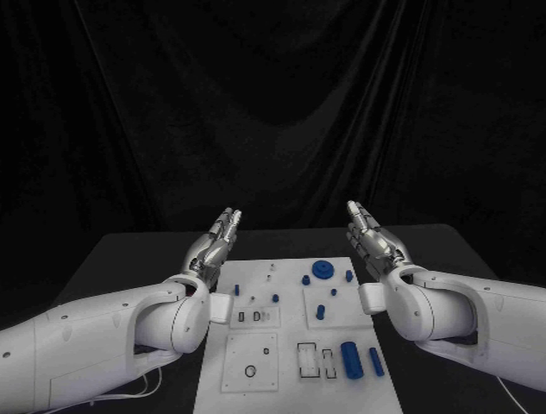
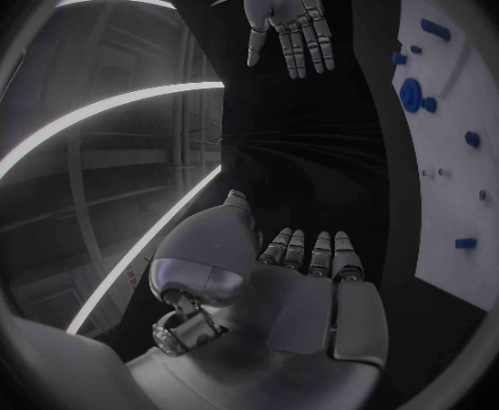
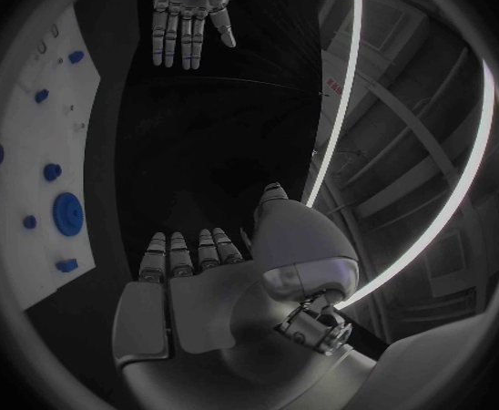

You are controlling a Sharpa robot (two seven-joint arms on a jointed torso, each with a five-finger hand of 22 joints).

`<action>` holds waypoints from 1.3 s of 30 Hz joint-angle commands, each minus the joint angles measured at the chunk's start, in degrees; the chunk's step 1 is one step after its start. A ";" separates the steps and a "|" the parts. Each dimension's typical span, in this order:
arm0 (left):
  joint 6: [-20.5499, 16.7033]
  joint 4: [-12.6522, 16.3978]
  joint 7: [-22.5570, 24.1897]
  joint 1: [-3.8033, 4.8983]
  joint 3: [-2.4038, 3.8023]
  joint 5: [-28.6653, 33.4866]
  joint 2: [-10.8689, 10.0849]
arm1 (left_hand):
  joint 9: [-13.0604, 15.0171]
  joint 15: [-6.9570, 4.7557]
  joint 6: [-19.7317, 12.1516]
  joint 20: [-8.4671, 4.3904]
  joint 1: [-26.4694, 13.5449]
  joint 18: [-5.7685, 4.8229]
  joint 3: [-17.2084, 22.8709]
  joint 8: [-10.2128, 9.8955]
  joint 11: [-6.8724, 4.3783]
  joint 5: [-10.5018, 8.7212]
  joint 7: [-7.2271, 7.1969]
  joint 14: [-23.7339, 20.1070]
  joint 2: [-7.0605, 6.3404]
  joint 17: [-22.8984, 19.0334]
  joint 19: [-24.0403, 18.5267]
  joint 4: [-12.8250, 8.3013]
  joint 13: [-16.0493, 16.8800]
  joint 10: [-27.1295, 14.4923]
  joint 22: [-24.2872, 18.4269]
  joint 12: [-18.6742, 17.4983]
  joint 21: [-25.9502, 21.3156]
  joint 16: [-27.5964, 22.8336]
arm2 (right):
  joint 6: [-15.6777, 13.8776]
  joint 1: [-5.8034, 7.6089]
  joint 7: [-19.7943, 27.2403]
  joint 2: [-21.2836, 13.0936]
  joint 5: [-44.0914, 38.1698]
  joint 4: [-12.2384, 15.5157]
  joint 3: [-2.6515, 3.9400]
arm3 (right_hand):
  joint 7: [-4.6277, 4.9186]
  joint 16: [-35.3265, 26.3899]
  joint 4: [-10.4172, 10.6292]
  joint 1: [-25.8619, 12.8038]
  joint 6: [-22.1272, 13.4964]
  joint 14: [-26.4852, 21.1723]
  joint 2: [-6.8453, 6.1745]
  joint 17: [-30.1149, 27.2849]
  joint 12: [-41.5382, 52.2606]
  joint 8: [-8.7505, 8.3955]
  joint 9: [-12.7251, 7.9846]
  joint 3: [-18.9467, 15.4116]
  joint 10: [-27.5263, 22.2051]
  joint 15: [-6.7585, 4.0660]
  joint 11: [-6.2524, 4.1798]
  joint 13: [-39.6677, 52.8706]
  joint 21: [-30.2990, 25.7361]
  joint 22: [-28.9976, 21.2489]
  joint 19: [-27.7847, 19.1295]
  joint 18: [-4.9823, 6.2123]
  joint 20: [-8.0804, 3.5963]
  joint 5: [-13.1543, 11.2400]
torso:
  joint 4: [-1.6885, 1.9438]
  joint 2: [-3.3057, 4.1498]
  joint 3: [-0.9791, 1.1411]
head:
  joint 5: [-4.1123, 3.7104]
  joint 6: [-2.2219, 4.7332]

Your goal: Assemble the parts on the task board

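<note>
The task board [image 1: 300, 341] lies mid-desk between the arms, blue parts [image 1: 350, 359] loose on it. Left hand [image 1: 214, 243] and right hand [image 1: 374, 237] are raised, fingers extended, nothing held. Assembly is judged hardly begun.

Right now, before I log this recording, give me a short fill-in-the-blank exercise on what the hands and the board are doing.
1. The left robot hand and the right robot hand both hold ____.
2. Both hands are raised with their fingers ____, palms facing each other.
3. The task board lies on the table ____ the two arms.
4. The large round blue part sits nearer the ____ hand.

Missing words: nothing; straight; between; right
</note>
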 commanded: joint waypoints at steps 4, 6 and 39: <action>14.59 0.51 4.60 1.65 -2.23 6.98 -0.19 | 0.17 -8.58 0.49 -5.22 3.79 1.52 -1.02 0.13 -0.55 0.20 -0.81 0.08 -0.05 -0.06 0.05 0.59 -0.09 0.00 -0.10 -0.20 -0.19 -0.21 | 10.66 1.82 -2.22 -0.51 10.36 0.78 -1.96 | 0.02 -0.22 -0.04 1.09 -0.01 -0.02 0.13 -0.09 -0.28 -0.21 -0.09 -0.48 0.01 -11.72 -0.01 -0.08 -0.21 -0.05 -0.02 0.75 -4.79 0.21 | 0.01 0.00 -0.01 | -0.01 0.01; 15.32 0.54 4.76 1.82 -2.52 7.32 -0.22 | 0.19 -8.30 0.60 -4.83 4.27 1.64 -1.08 0.14 -0.47 0.15 -0.73 0.08 -0.14 -0.06 0.05 0.59 -0.09 0.00 -0.10 -0.20 -0.19 -0.21 | 10.87 1.92 -2.25 -0.53 10.58 0.80 -2.08 | 0.02 -0.22 -0.04 1.09 -0.01 -0.02 0.13 -0.09 -0.28 -0.21 -0.09 -0.48 0.01 -11.72 -0.01 -0.08 -0.21 -0.05 -0.02 0.75 -4.79 0.21 | 0.01 0.00 -0.01 | -0.01 0.01; 17.45 -2.74 12.83 2.05 -2.94 -17.41 -4.68 | 0.59 -3.83 3.39 1.11 19.09 3.09 0.18 0.53 3.05 12.16 1.69 0.08 -0.45 -0.06 0.05 0.67 -0.09 0.00 -0.10 -0.20 -0.19 -0.21 | 19.84 6.90 -13.69 -10.30 -22.28 2.17 -2.11 | 6.76 -0.22 -2.45 12.29 0.06 -0.02 -2.76 -0.09 -0.28 -0.18 -0.06 2.11 0.01 2.59 9.32 -0.08 -0.21 -0.05 -0.02 0.36 8.50 6.69 | 3.36 3.97 -1.44 | -1.19 -2.17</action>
